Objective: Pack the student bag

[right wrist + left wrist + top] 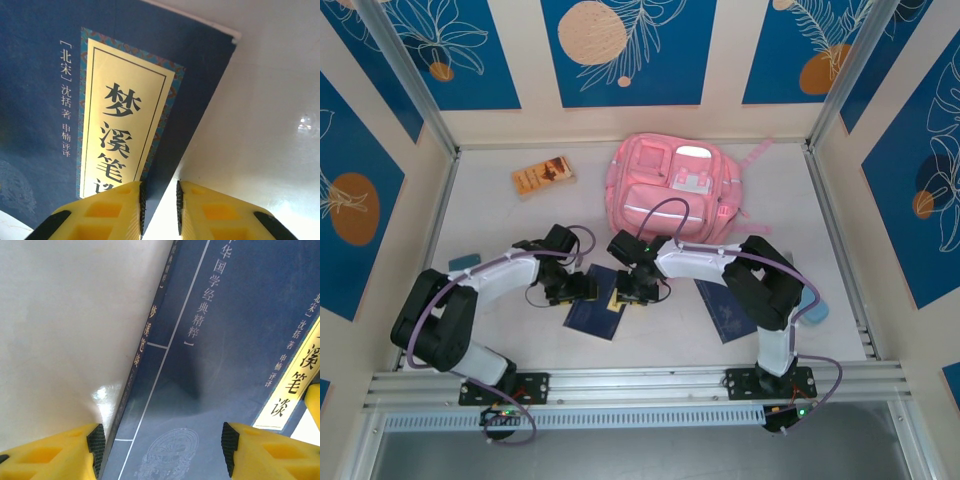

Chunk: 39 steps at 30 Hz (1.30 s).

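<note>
Pink student bag [670,185] lies at the table's [500,225] twelve o'clock; left gripper [582,288] and right gripper [635,290] meet over a navy book [592,318] at centre. Left jaws stand wide above 中华国学经典精粹. Right jaws sit nearly closed astride the book's edge by the yellow label [125,115], 梦溪笔谈; grip unclear.

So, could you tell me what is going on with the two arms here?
Both arms are working on the dark blue paperback book with a yellow title label, which is on the white table in front of the large pink fabric backpack. The right gripper appears pinched on one edge of the book. The left gripper stands open, straddling the spine side. The book is not yet in the backpack.
</note>
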{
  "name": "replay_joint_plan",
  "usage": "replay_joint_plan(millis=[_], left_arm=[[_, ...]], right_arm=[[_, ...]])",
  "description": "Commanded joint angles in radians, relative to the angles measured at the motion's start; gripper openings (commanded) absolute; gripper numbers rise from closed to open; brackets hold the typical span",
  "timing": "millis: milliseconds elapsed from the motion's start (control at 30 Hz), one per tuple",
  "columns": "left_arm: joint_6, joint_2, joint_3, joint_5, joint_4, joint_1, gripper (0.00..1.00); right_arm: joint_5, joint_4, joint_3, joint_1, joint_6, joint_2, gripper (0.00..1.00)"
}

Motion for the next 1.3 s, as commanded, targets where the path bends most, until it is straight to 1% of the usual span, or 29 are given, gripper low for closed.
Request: replay_joint_plan(millis=[0,100,167,300,433,567,633,767,1000,1100,1133,1200,1267], left_arm=[[0.028,0.021,0.018,0.019,-0.019,0.008,0.65],[0.025,0.034,0.008,0.045,-0.001,0.008,0.66],[0.028,0.044,0.007,0.079,0.013,0.003,0.64],[0.034,0.035,0.011,0.153,0.035,-0.003,0.55],[0.024,-0.029,0.033,0.214,0.033,-0.003,0.46],[-0.002,-0.110,0.056,0.305,0.037,-0.002,0.46],[-0.018,-0.127,0.055,0.342,0.047,-0.003,0.46],[-0.078,-0.124,0.010,0.417,0.137,-0.006,0.46],[-0.171,-0.085,-0.028,0.407,0.233,-0.005,0.42],[-0.174,-0.077,-0.023,0.371,0.223,-0.006,0.38],[-0.167,-0.079,-0.020,0.353,0.210,-0.006,0.36],[-0.151,-0.085,-0.010,0.313,0.179,-0.006,0.28],[-0.131,-0.099,0.005,0.266,0.134,-0.006,0.16]], right_arm=[[0.009,-0.048,-0.014,-0.005,0.003,0.046,0.25],[0.006,-0.045,-0.015,-0.004,0.003,0.049,0.24],[0.002,-0.041,-0.017,-0.003,0.003,0.050,0.24],[-0.013,-0.035,-0.020,-0.004,0.002,0.054,0.24],[-0.018,-0.028,-0.024,-0.003,0.005,0.057,0.24],[-0.023,-0.027,-0.026,-0.003,0.006,0.054,0.24],[-0.024,-0.023,-0.028,-0.005,0.009,0.051,0.24],[-0.030,-0.013,-0.036,-0.007,0.015,0.049,0.23],[-0.039,-0.003,-0.041,-0.009,0.018,0.049,0.23],[-0.039,-0.001,-0.046,-0.010,0.022,0.046,0.23],[-0.038,0.001,-0.049,-0.010,0.022,0.043,0.23],[-0.036,0.000,-0.050,-0.012,0.019,0.029,0.23],[-0.035,0.007,-0.058,-0.017,0.011,0.001,0.24]])
